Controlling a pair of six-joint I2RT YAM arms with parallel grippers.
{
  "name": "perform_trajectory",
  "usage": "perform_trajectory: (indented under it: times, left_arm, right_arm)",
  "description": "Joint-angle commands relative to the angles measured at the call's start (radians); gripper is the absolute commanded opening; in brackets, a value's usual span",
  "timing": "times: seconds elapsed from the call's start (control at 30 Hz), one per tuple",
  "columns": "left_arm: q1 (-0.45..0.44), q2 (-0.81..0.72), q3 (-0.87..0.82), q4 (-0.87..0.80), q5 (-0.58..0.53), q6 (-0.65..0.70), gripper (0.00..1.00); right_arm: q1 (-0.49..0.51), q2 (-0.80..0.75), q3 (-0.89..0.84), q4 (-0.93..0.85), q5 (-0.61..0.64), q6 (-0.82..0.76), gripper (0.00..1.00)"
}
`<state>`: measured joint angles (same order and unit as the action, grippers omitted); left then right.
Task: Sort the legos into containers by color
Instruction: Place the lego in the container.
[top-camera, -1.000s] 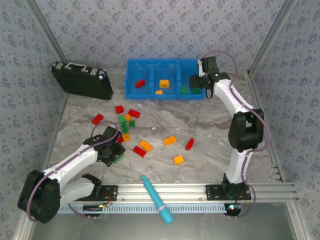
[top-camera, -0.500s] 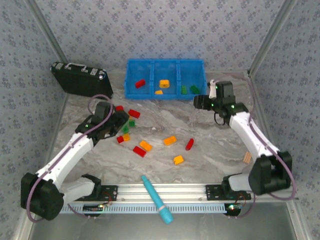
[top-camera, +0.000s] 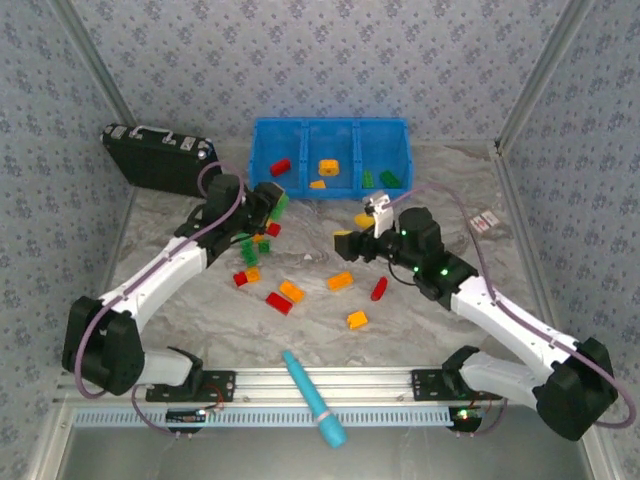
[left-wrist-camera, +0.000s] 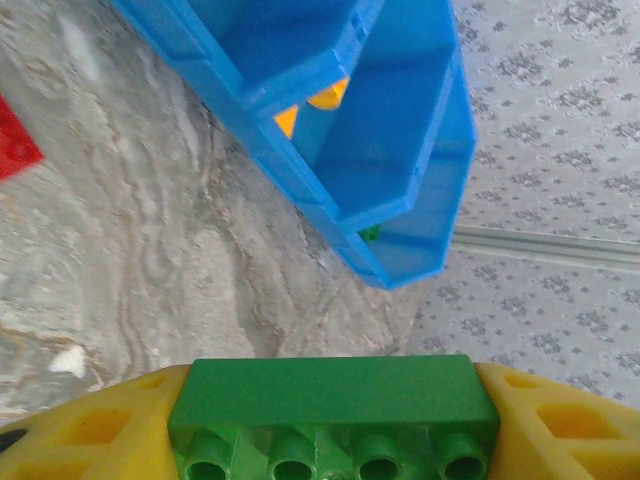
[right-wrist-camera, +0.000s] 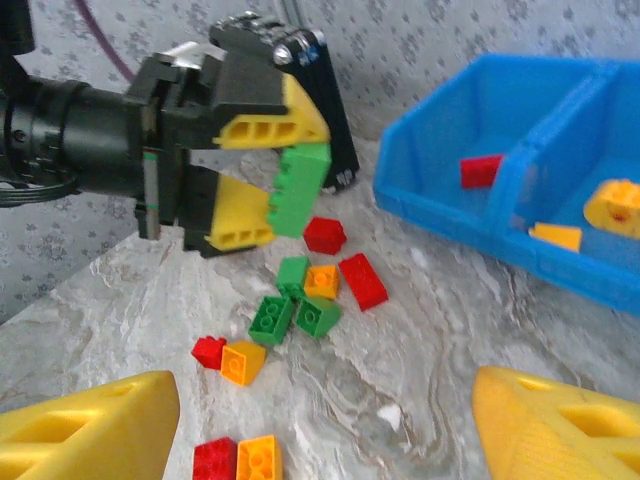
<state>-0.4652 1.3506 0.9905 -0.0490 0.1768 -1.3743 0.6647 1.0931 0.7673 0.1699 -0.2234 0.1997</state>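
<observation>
Black hard case (top-camera: 160, 158), silver latches, lies at my far left on the grey marbled tabletop (top-camera: 310, 330). Light-blue pen-like tool (top-camera: 313, 398) lies across the aluminium rail (top-camera: 380, 380) at my near edge. Small pale card (top-camera: 487, 220) to my right. Floral-patterned walls (top-camera: 330, 60) around.

Note that your left gripper (top-camera: 268, 200) has swung from the near-left table to just short of the blue bin (top-camera: 330, 191) at its left end, now clamped on a green brick (right-wrist-camera: 298, 190). Your right gripper (top-camera: 352, 232) has drawn back from the bin's right compartment to mid-table, jaws wider apart.
</observation>
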Motion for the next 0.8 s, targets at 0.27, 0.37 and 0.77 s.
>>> perform_trajectory:
  times: [0.27,0.37,0.77]
  left_arm:
    - [-0.059,-0.033,0.046,0.087,0.014,-0.107,0.54]
    - [-0.070,-0.047,0.033,0.092,-0.001,-0.117,0.54]
    - [-0.076,-0.059,0.007,0.129,0.004,-0.155,0.53]
  right_arm:
    - [0.019,0.285,0.095,0.355,-0.086,0.033,0.77]
    - [0.019,0.329,0.116,0.410,-0.122,0.050,0.77]
    - [0.048,0.447,0.218,0.435,-0.149,0.061,0.77]
